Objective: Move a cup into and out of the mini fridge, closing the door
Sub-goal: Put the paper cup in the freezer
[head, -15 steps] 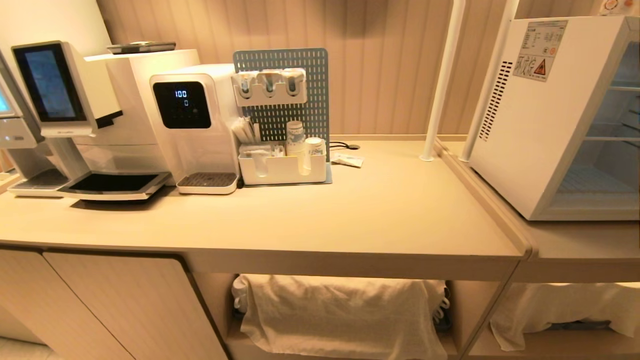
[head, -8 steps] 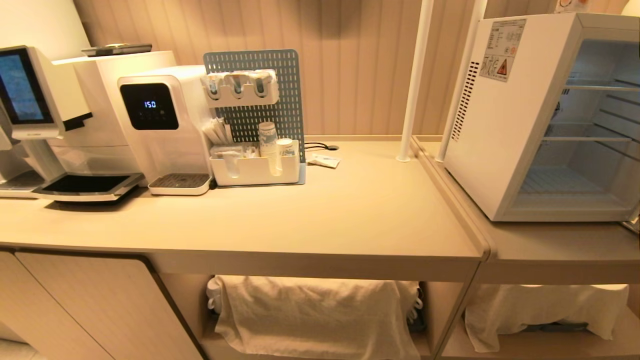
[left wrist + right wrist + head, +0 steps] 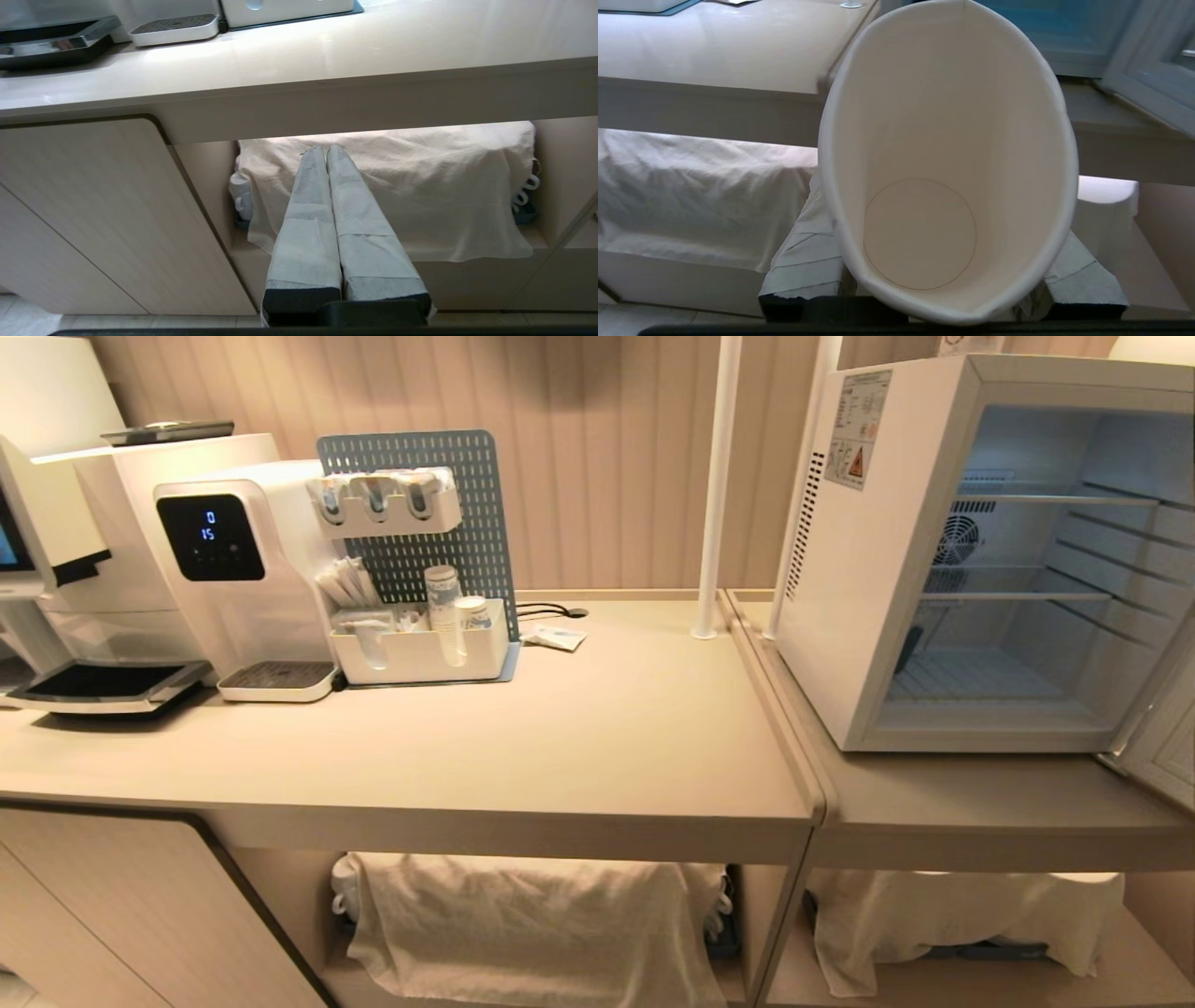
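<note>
The cup [image 3: 943, 163], white paper and empty, fills the right wrist view mouth-first, with my right gripper [image 3: 945, 205] shut on its sides; taped fingers [image 3: 803, 261] show on both flanks. It hangs in front of the counter's edge, below the mini fridge [image 3: 878, 569], which stands open on the right-hand counter with wire shelves and a round rear fan. The door [image 3: 1162, 737] is swung out at the far right. My left gripper [image 3: 326, 150] is shut and empty, low before a cloth-covered shelf. Neither arm shows in the head view.
A water dispenser [image 3: 233, 569], a pegboard organiser with stacked paper cups [image 3: 420, 649] and a coffee machine [image 3: 56, 523] line the counter's back left. A white pole [image 3: 714, 485] rises beside the fridge. A raised seam [image 3: 775, 709] splits the two counters. Cloths [image 3: 532, 915] cover the shelves below.
The whole head view has slid left, so the camera has swung right. The fridge's inside, its fan and the open door's edge have come into sight. The left gripper stays shut.
</note>
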{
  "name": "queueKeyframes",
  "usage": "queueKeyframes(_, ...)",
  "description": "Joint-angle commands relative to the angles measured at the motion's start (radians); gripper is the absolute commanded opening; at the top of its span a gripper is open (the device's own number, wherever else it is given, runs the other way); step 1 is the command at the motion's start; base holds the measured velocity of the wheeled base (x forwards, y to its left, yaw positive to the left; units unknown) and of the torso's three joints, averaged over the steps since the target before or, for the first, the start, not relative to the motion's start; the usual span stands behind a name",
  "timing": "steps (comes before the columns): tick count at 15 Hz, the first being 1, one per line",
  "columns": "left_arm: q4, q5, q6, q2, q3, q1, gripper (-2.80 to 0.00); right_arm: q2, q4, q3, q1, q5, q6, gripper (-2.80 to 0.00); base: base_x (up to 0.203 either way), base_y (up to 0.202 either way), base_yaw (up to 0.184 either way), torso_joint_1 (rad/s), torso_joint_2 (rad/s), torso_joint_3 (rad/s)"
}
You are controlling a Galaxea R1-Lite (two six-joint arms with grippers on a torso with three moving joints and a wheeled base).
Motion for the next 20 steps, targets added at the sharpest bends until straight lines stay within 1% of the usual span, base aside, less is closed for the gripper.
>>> queueKeyframes(1, 0.002, 0.0, -0.001, 0.001, 0.001, -0.001, -2.8, 0.0, 0.001, 0.0, 0.0, 0.0, -0.001, -2.8, 0.0, -0.205, 0.004, 0.002, 0.0, 0.007)
queueKeyframes(8, 0.005, -0.002, 0.003, -0.001, 0.001, -0.001, -2.8, 0.0, -0.001, 0.0, 0.0, 0.0, 0.001, -2.8, 0.0, -0.197, 0.001, 0.003, 0.0, 0.003)
queueKeyframes(11, 0.005, 0.001, -0.007, -0.001, 0.001, -0.001, -2.8, 0.0, 0.002, 0.0, 0.0, 0.0, 0.005, -2.8, 0.0, -0.154, -0.001, 0.001, 0.0, 0.002)
queueKeyframes(16, 0.005, 0.003, -0.003, -0.001, 0.001, -0.001, -2.8, 0.0, 0.004, 0.0, 0.0, -0.001, 0.007, -2.8, 0.0, 0.0, 0.0, 0.0, 0.0, 0.0)
queueKeyframes(19, 0.002, 0.003, -0.001, -0.001, 0.001, -0.001, -2.8, 0.0, 0.008, -0.001, 0.0, -0.007, 0.061, -2.8, 0.0, 0.0, 0.0, 0.0, 0.0, 0.0)
queueKeyframes(20, 0.002, 0.003, -0.003, -0.001, 0.001, -0.001, -2.8, 0.001, 0.012, -0.003, 0.0, -0.007, 0.067, -2.8, 0.0, 0.0, 0.0, 0.0, 0.0, 0.0)
